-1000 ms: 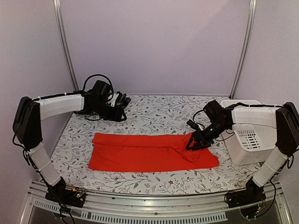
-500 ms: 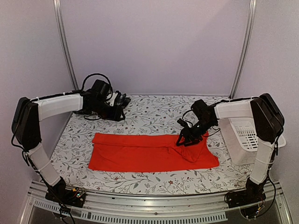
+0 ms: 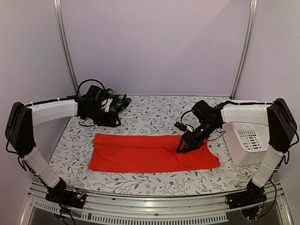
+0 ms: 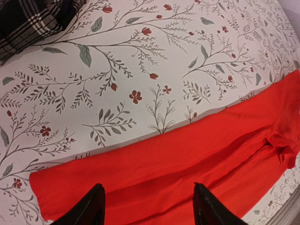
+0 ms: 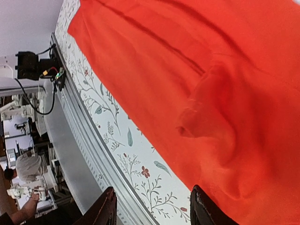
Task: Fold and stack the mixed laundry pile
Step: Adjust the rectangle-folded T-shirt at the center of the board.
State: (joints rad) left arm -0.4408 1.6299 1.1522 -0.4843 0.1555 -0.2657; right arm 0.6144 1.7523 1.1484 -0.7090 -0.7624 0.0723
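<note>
garments number two: one red shirt lies flat in a long strip across the middle of the table, one plaid garment sits bunched at the far left corner. the left pincer, near the plaid garment, and the right pincer, over a rumpled fold at the shirt's right end, both stand open and empty. only the overhead view shows the one white basket.

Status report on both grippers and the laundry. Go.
Left gripper open, near red shirt's left end. Right gripper open, low over its rumpled right end. Plaid garment at far left corner. White basket right, clear of the work.
</note>
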